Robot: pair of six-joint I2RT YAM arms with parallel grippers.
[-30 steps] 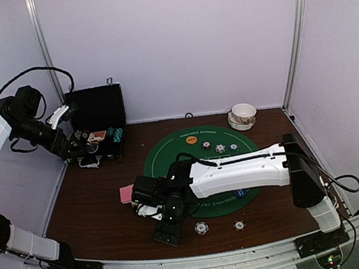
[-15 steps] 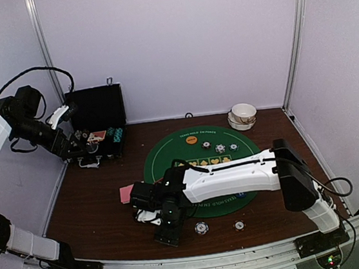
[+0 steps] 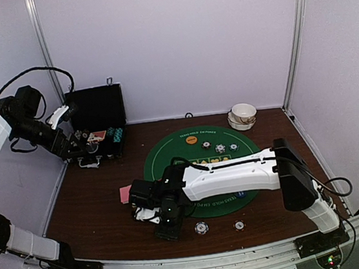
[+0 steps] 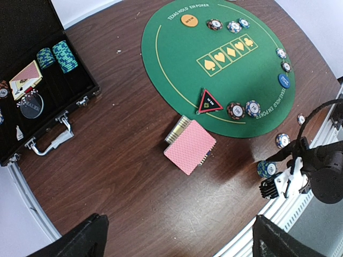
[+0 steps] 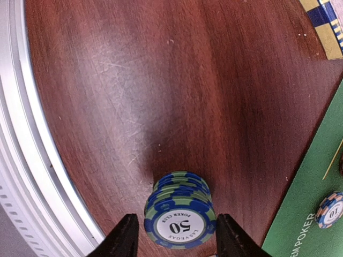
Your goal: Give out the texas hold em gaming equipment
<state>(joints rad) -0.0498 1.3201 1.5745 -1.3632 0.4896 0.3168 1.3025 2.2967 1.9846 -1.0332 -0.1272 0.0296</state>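
A stack of blue-green striped poker chips (image 5: 181, 214) marked 50 stands on the brown table between my right gripper's (image 5: 177, 235) jaws. A thin gap shows on each side, so the gripper is narrowly open. In the top view that gripper (image 3: 168, 230) is low at the front left of the green mat (image 3: 168, 152). My left gripper (image 4: 179, 238) is wide open and empty, high over the table. Pink-backed cards (image 4: 189, 146) lie left of the mat. The red-black triangle marker (image 4: 209, 101), orange button (image 4: 188, 20) and blue button (image 4: 284, 80) lie on the mat.
The open black case (image 3: 96, 111) stands at the back left with chip stacks (image 4: 64, 56) inside. White bowls (image 3: 243, 115) are stacked at the back right. Two chip piles (image 3: 201, 228) (image 3: 239, 225) sit off the mat's front edge. Several more chips ring the mat.
My right gripper has partly closed around the chips, staying low at the front left of the mat. The left arm has not moved.
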